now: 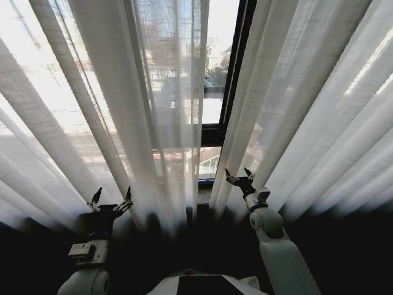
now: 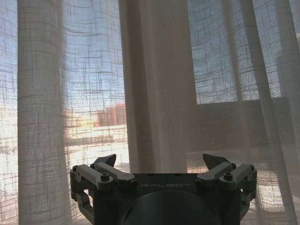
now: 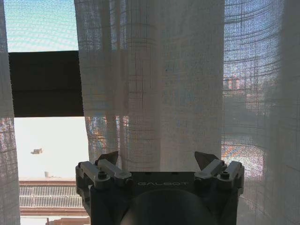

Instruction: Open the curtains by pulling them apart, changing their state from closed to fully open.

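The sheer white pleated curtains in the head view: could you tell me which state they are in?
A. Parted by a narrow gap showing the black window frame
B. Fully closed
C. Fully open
A: the sheer white pleated curtains leave a narrow gap showing the black window frame.

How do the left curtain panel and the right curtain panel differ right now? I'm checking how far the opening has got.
The left curtain panel hangs across the pane, its inner edge stopping short of the black window frame bar; the right curtain panel starts right at that bar, leaving a narrow gap of bare glass between them. The left hand sits open under the left panel's pleats; the right hand is open at the right panel's inner edge. Both are sheer, white, pleated, and ungripped.
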Available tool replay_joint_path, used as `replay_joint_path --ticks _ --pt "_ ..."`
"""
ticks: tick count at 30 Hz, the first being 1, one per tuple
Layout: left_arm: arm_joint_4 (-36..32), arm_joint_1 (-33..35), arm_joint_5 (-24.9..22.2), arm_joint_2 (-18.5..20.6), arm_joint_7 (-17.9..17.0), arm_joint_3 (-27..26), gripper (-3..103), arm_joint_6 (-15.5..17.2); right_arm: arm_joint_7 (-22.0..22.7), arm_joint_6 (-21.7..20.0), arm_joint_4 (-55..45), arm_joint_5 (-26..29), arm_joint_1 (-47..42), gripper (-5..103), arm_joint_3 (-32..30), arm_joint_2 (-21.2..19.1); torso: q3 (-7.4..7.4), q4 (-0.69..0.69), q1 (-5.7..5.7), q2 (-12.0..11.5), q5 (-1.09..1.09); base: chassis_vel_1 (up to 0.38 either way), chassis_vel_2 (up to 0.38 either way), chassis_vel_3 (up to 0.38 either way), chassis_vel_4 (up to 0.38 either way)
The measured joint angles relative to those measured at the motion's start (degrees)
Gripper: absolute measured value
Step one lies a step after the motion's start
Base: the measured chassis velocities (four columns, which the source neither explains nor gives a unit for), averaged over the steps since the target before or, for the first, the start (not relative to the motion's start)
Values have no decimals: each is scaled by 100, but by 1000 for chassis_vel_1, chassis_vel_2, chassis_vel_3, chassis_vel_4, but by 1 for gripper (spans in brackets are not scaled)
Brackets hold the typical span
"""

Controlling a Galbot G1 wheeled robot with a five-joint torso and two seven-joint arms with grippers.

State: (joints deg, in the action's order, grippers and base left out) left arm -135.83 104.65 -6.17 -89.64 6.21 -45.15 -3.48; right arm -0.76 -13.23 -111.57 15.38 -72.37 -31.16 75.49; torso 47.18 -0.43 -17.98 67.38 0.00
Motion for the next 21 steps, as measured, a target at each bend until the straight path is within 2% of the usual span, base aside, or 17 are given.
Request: replay_joint_path --ticks 2,4,7,10,12,13,16,19,21 --pt "-2 10 0 -1 -1 -9 100 -22 -8 -2 9 1 3 83 5 9 1 0 -1 -1 1 0 0 0 0" --pt "-3 12 -1 -1 -2 -10 100 -25 -15 -2 9 0 0 83 5 12 1 -1 -1 -1 1 0 0 0 0" --pt "-16 14 -2 -6 -3 -11 100 -31 -36 -2 9 -9 -21 66 3 17 0 0 0 0 1 0 0 0 0" --pt "-21 16 -2 -9 -4 -11 100 -31 -39 -1 -3 -12 -30 61 2 20 0 -1 0 0 1 0 0 0 0" --pt "-26 19 -2 -10 -5 -11 100 -35 -40 2 -34 -13 -48 50 -1 23 0 0 0 0 0 0 0 0 0" --pt "-26 19 -2 -10 -5 -11 100 -35 -40 2 -34 -13 -48 50 -1 23 0 0 0 0 0 0 0 0 0" --pt "-29 24 -10 -10 -7 -19 100 -57 -39 6 -74 -16 -81 34 -8 23 1 0 0 0 1 0 0 0 0" --pt "-29 30 -16 -8 -9 -21 100 -69 -35 10 -103 -16 -101 28 -13 24 0 -1 0 0 1 0 0 0 0" --pt "-29 35 -19 -8 -11 -22 100 -74 -28 13 -133 -17 -118 18 -18 17 0 0 0 0 0 0 0 0 0"
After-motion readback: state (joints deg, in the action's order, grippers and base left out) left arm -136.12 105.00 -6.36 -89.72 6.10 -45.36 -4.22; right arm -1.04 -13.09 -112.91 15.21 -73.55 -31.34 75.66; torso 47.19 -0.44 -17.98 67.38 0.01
